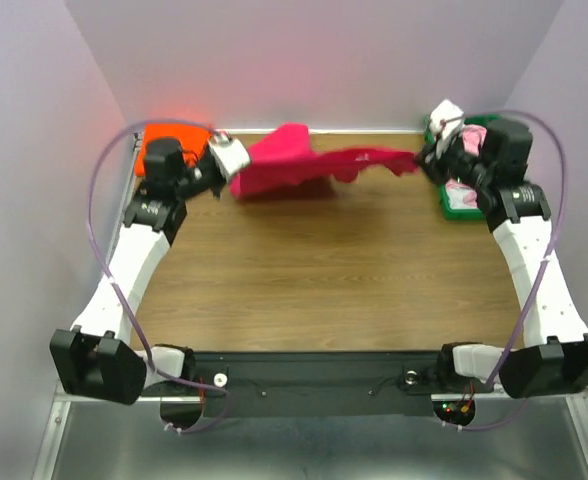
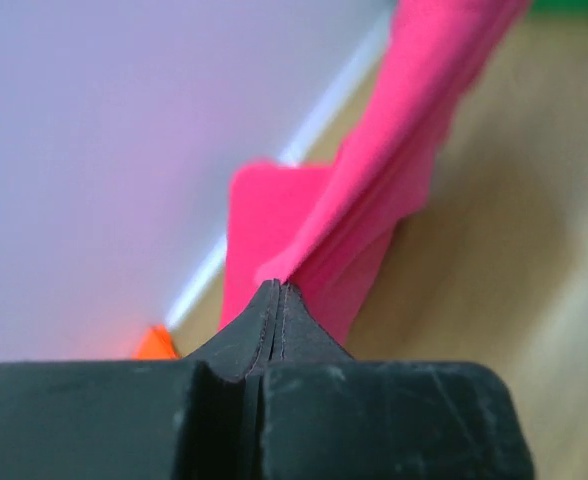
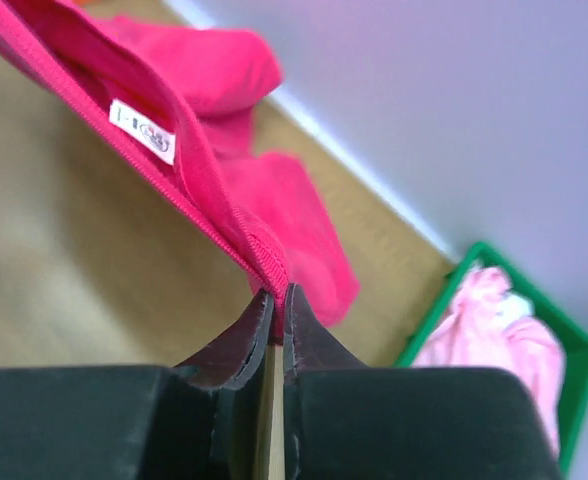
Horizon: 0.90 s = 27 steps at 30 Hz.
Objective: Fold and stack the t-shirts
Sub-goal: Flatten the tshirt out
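The crimson-magenta t-shirt (image 1: 294, 162) hangs stretched between both grippers across the far side of the table. My left gripper (image 1: 236, 158) is shut on its left end; the cloth (image 2: 374, 200) runs away from the closed tips (image 2: 274, 290). My right gripper (image 1: 424, 160) is shut on its ribbed hem (image 3: 214, 190), which carries a white label (image 3: 142, 131). The bright orange t-shirt (image 1: 174, 135) lies in the far left corner behind the left arm. The pale pink t-shirt (image 3: 494, 330) lies in the green tray (image 3: 444, 300) at the far right.
The green tray (image 1: 454, 205) sits at the far right under the right arm. Purple walls close in the table on three sides. The wooden tabletop (image 1: 324, 270) stretches toward the arm bases.
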### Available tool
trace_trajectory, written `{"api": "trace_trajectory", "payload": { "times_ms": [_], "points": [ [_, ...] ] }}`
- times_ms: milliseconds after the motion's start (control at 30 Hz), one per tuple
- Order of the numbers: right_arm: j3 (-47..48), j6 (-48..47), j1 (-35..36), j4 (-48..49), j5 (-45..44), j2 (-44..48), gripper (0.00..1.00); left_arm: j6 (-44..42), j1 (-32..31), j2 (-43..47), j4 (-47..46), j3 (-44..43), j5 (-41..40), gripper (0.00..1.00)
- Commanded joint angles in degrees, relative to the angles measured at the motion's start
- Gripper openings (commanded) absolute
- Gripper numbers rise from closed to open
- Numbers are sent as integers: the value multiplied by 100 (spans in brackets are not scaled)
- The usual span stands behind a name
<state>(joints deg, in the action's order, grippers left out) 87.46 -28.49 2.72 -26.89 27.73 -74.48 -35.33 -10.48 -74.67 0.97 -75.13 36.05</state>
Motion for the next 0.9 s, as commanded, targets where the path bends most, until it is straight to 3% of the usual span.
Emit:
{"api": "trace_trajectory", "payload": {
  "times_ms": [0,33,67,100,133,167,367,500,600,867],
  "points": [
    [-1414,-1333,-176,-902,214,468,36,-2195,152,567,1804,1525,17,3],
    [-1607,-1456,-175,-1279,198,548,59,-2310,73,803,1984,2067,-115,23],
    [-1992,-1466,-175,-1361,111,618,89,-2329,72,918,2125,2273,-203,32],
    [-2135,-1492,-175,-1458,15,758,91,-2390,81,1024,2448,2458,-282,44],
    [-2276,-1606,-175,-1607,-126,811,91,-2512,90,1243,2643,2608,-318,83],
    [-2382,-1790,-175,-1904,-179,838,91,-2662,81,1349,2828,2809,-301,99],
    [-2892,-2134,-175,-2303,-435,400,86,-2813,73,1457,3014,2944,-371,98],
    [-2595,-1872,-158,-2294,-75,-320,77,-2620,81,763,2848,2627,-301,87],
    [-2348,-1520,114,-2154,-47,-830,70,-2373,73,-27,2777,2328,-239,73],
    [-2155,-370,844,-1064,-408,-2122,60,-1496,-305,-1048,1995,1898,-423,63]
  ]
}}
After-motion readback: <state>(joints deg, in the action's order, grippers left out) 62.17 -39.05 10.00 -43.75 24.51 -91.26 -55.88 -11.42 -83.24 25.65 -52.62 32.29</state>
